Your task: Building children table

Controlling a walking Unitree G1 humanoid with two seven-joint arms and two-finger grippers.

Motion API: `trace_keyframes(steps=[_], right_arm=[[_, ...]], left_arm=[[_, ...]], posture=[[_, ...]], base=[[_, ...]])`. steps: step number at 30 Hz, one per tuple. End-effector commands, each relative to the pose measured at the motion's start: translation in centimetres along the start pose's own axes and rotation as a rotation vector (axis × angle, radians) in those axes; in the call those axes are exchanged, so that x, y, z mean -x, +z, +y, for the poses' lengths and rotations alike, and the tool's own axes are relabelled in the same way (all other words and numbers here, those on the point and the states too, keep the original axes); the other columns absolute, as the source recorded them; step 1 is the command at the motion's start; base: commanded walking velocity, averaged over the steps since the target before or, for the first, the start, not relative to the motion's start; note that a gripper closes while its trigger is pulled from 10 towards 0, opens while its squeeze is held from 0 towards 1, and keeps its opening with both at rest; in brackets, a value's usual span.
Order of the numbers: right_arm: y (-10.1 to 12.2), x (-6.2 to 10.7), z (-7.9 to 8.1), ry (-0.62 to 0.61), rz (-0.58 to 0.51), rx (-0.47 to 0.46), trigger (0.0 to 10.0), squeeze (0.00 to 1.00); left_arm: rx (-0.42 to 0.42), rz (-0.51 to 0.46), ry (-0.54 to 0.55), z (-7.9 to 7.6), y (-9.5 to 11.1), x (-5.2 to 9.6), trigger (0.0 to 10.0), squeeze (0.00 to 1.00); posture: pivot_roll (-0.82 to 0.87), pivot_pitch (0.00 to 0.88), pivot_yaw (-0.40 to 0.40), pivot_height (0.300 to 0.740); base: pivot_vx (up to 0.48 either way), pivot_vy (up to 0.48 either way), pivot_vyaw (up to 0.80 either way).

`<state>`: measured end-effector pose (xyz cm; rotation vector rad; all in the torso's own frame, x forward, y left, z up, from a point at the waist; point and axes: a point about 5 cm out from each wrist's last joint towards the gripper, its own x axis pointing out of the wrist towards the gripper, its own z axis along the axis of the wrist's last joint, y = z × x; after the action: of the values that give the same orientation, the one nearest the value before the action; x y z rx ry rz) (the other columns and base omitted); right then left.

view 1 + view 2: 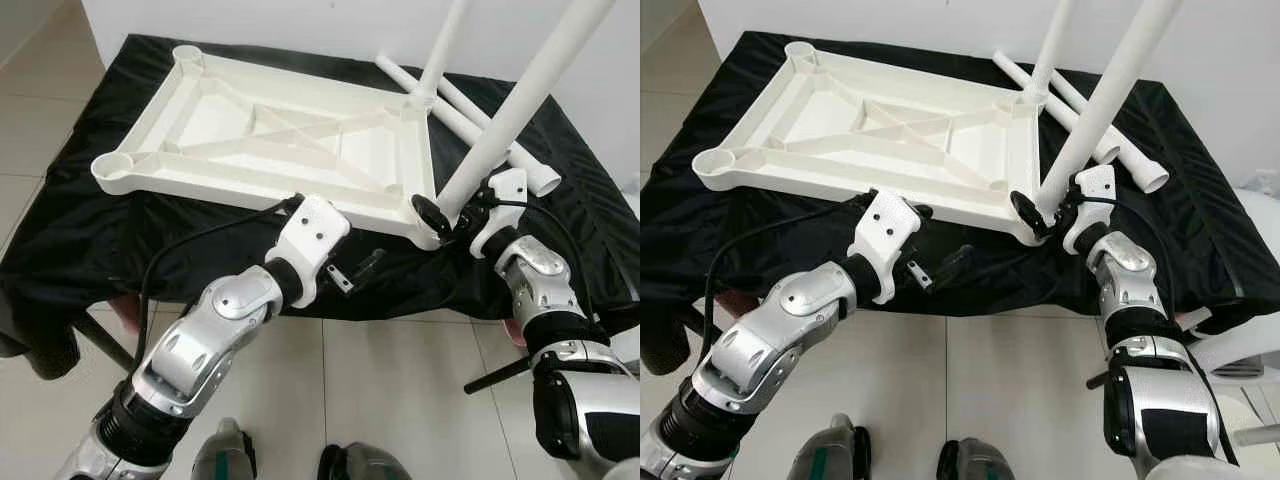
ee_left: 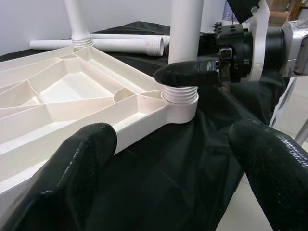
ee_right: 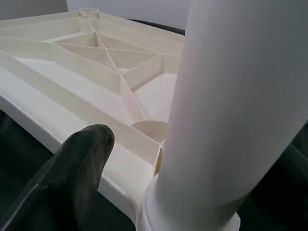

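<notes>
Tabletop [image 1: 270, 135] lies upside down on the black-draped surface [image 1: 120, 230], right end effector [image 1: 448, 214] open around the leg [image 1: 520, 100] standing in its near corner socket, left end effector [image 1: 355, 270] open just beside the front edge.

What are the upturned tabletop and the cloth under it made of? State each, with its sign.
Upturned tabletop: apparently moulded plastic, matte off-white; thin cross-ribs and round corner sockets suggest moulding.
Black cloth: probably thin synthetic fabric, slightly shiny; it wrinkles and drapes over the edge.
</notes>
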<state>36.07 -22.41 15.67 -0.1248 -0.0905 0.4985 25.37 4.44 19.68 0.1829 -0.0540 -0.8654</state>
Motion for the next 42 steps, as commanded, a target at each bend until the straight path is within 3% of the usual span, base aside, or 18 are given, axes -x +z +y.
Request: trace_keyframes(steps=[1,3,4,13,14,15,25,42], right_arm=[[0.1,0.3,-0.7,-0.012,0.005,0.004,2.7,0.00],[0.1,0.3,-0.7,-0.012,0.003,0.000,2.7,0.00],[0.0,0.3,-0.7,-0.007,0.003,-0.011,0.0,0.00],[-0.3,0.5,-0.7,-0.012,0.008,-0.004,0.4,0.00],[-0.4,0.5,-0.7,-0.015,0.008,-0.006,4.7,0.00],[-0.5,0.5,-0.7,-0.020,0.008,-0.015,10.0,0.00],[-1.2,0.5,0.2,-0.050,-0.023,-0.064,10.0,0.00],[-0.9,-1.4,4.0,-0.174,-0.135,-0.105,10.0,0.00]], left_arm=[[-0.002,0.005,-0.111,-0.9,-0.1,0.1,10.0,0.00],[-0.002,0.006,-0.111,-0.9,-0.1,0.1,10.0,0.00],[-0.003,0.007,-0.110,-0.9,-0.1,0.1,10.0,0.00],[0.000,0.006,-0.108,-0.9,0.0,0.2,10.0,0.00],[0.000,0.007,-0.107,-0.9,0.0,0.2,10.0,0.00],[0.001,0.006,-0.105,-0.8,0.0,0.2,10.0,0.00],[0.003,0.004,-0.098,-0.7,0.1,0.2,10.0,0.00],[0.009,-0.005,-0.095,-0.7,0.2,0.0,10.0,0.00]], posture=[[0.10,0.059,-0.068,0.740],[0.10,0.059,-0.068,0.740],[0.10,0.062,-0.069,0.740],[0.10,0.070,-0.069,0.740],[0.10,0.072,-0.070,0.740],[0.10,0.074,-0.071,0.740],[0.10,0.079,-0.076,0.740],[0.09,0.079,-0.081,0.740]], base=[[0.000,0.000,0.00],[0.000,0.000,0.00],[0.000,0.000,0.00],[0.000,0.000,0.00],[0.000,0.000,0.00],[0.000,0.000,0.00],[0.000,0.000,0.00],[0.000,0.000,0.00]])
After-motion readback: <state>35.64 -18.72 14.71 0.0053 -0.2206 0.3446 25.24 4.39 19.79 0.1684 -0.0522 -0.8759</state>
